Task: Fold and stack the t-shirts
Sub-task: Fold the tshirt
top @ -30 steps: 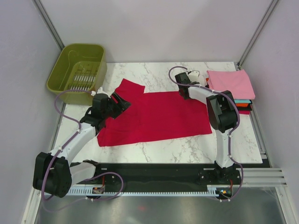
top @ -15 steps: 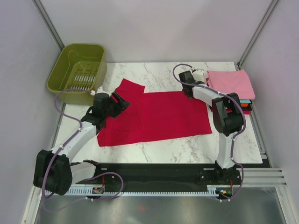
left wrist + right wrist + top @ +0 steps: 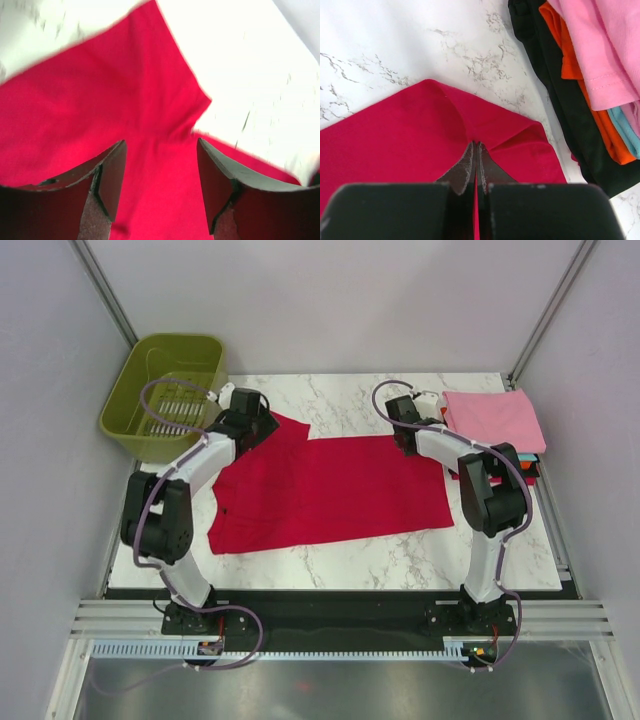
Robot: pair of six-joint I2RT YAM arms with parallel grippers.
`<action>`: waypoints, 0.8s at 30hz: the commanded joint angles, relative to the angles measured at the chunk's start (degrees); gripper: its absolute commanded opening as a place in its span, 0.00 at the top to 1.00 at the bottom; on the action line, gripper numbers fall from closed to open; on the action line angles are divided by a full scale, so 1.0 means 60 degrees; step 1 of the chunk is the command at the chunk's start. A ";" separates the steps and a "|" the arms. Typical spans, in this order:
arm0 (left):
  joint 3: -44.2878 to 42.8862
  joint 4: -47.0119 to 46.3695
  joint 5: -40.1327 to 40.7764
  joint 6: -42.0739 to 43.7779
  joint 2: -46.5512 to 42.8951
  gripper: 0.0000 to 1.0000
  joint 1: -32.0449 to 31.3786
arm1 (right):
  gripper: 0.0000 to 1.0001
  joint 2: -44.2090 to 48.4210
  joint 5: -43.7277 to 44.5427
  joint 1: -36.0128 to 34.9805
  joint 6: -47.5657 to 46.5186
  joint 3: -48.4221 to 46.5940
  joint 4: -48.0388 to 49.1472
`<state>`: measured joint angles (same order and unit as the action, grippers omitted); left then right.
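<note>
The white stone table point(image 3: 350, 395) is the biggest thing here. The red t-shirt point(image 3: 330, 490) lies flat and spread wide across the middle of it. The shirt is soft, thin and light. It bends anywhere and sags when lifted. So it is best pinched at a corner or an edge, with one grip on each side to keep it straight. I think it slides easily on the smooth top.

The green basket point(image 3: 125, 390) sits at the far left corner, near the shirt's sleeve. At the far right is the pile of folded shirts point(image 3: 495, 420), pink on top, with teal, orange and black under it. The pile is very near the shirt's far right corner, so a careless pull there could bump it. A strip of bare table shows along the near side, with room to fold toward.

The right gripper point(image 3: 476, 145) is squeezed tight on the shirt's far edge, and the cloth puckers around it. The left gripper point(image 3: 160, 145) hangs over the sleeve with its jaws apart, holding nothing.
</note>
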<state>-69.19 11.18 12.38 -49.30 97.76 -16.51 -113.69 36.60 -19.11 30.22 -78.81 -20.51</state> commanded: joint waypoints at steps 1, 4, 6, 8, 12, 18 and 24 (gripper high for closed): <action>-0.1649 0.0729 0.1320 0.0699 0.1251 0.34 0.0071 | 1.00 0.0535 -0.0152 0.0022 0.0105 0.0039 0.0372; -0.2938 0.1006 0.1597 0.1111 0.2030 0.28 0.0115 | 1.00 0.0506 -0.0153 0.0022 0.0120 0.0053 0.0387; -0.3945 0.1139 0.1978 0.1623 0.2789 0.25 0.0145 | 1.00 0.0491 -0.0153 0.0007 0.0106 0.0068 0.0401; -0.5029 0.1402 0.2242 0.2279 0.3580 0.00 0.0189 | 1.00 0.0535 -0.0182 0.0022 0.0105 0.0068 0.0401; -0.6773 0.2456 0.2200 0.2664 0.4870 0.11 0.0495 | 1.00 0.0652 -0.0196 0.0022 0.0076 0.0082 0.0445; -0.8474 0.2765 0.2097 0.3995 0.6337 0.15 0.0628 | 1.00 0.0652 -0.0226 0.0036 0.0091 0.0068 0.0460; -0.9766 0.3058 0.1381 0.4992 0.7584 0.27 0.0687 | 1.00 0.0682 -0.0211 0.0022 0.0091 0.0068 0.0489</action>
<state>-122.93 27.83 22.57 -25.78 141.16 -12.27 -112.40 35.53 -19.11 30.22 -78.50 -18.83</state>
